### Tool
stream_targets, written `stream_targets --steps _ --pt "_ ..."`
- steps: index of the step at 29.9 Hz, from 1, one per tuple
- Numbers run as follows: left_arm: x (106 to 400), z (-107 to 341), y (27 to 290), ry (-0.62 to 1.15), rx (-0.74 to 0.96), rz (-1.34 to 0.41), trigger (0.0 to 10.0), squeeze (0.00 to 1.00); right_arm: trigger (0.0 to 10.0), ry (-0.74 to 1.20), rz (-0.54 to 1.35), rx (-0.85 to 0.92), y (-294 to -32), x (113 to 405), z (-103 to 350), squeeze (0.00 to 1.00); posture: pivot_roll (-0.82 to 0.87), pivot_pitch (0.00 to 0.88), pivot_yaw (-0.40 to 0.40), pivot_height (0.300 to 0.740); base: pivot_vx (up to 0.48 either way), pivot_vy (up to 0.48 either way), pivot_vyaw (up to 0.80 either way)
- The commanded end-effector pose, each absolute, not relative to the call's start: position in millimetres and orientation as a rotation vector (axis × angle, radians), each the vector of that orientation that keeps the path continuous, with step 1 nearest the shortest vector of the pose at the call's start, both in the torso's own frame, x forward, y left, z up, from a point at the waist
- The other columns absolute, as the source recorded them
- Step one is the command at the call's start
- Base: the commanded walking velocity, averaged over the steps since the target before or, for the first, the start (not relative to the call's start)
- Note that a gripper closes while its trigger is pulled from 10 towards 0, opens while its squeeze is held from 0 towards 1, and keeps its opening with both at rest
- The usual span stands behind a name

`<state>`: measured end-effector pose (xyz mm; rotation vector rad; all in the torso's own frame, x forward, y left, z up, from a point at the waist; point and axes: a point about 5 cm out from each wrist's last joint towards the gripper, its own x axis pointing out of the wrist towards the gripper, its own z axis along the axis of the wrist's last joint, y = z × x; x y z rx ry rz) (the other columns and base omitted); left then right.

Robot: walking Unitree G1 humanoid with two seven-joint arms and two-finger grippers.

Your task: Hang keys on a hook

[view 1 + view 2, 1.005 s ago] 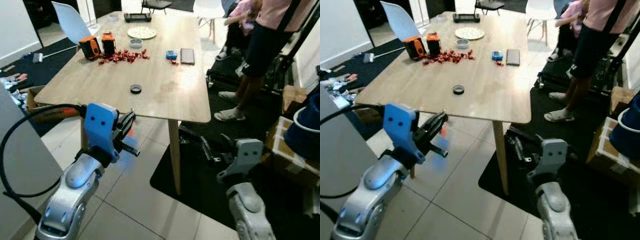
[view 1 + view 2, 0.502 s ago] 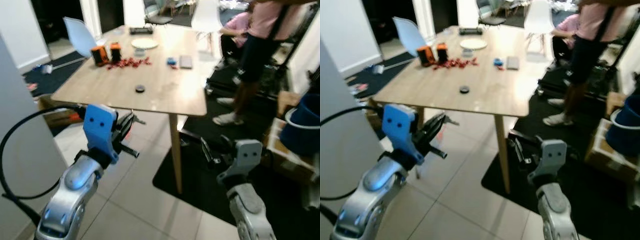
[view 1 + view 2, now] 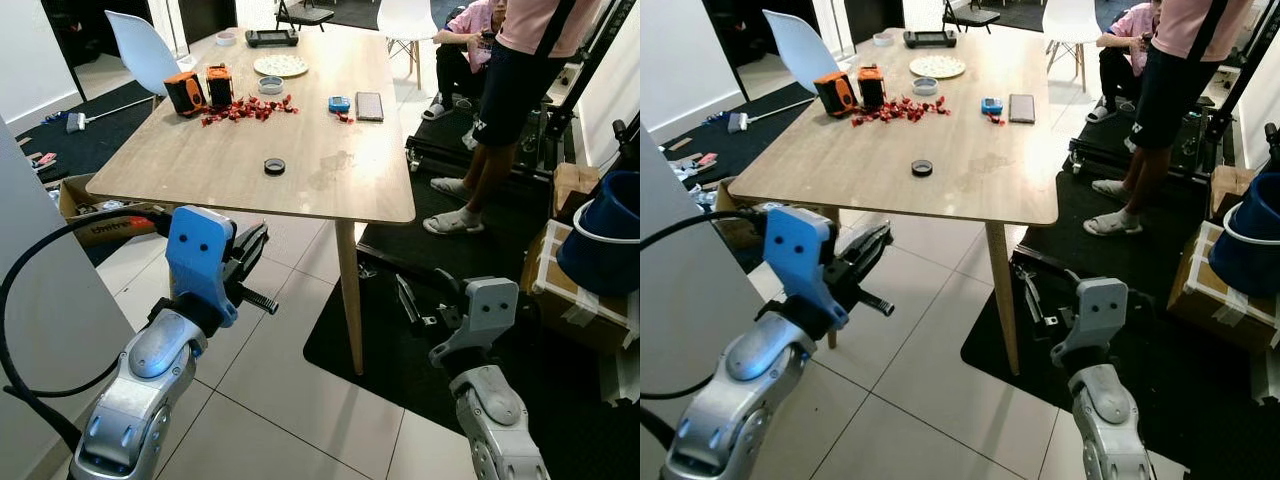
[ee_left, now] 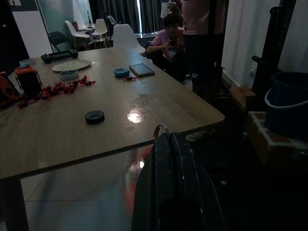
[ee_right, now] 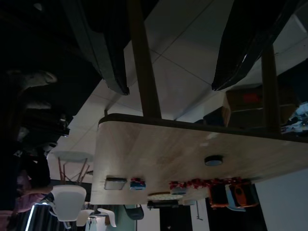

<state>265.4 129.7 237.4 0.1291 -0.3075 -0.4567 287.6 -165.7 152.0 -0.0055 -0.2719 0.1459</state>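
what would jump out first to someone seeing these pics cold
Most likely the left claw with its bright blue wrist block, raised in front of the near edge of the long wooden table, fingers pressed together with a thin metal ring poking out at their tips. Next, the scatter of red bits beside two orange-and-black objects at the table's far end, and a person in a pink top standing at the table's right.

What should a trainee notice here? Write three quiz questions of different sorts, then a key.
1. True or false: the right hand has its fingers apart.
2. The left hand is shut on: A) a phone B) a metal key ring C) a red sweet.
3. Fill in: the small black round thing lies alone on the ___.
Key: 1 true; 2 B; 3 table.
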Motion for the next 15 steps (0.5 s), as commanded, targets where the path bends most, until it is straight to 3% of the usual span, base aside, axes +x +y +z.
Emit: stream_targets --steps 1,15 --pt "264.9 233.6 127.2 -0.295 0.133 -0.463 10.0 0.00 10.0 -0.252 0.144 -0.017 -166.4 286.3 147.4 0.00 0.10 0.148 -0.006 0.740 0.000 0.000 0.00" --pt "265.2 233.3 127.8 -0.294 0.138 -0.462 10.0 0.00 10.0 -0.251 0.150 -0.017 -165.9 287.5 147.5 0.00 0.10 0.143 -0.008 0.740 0.000 0.000 0.74"
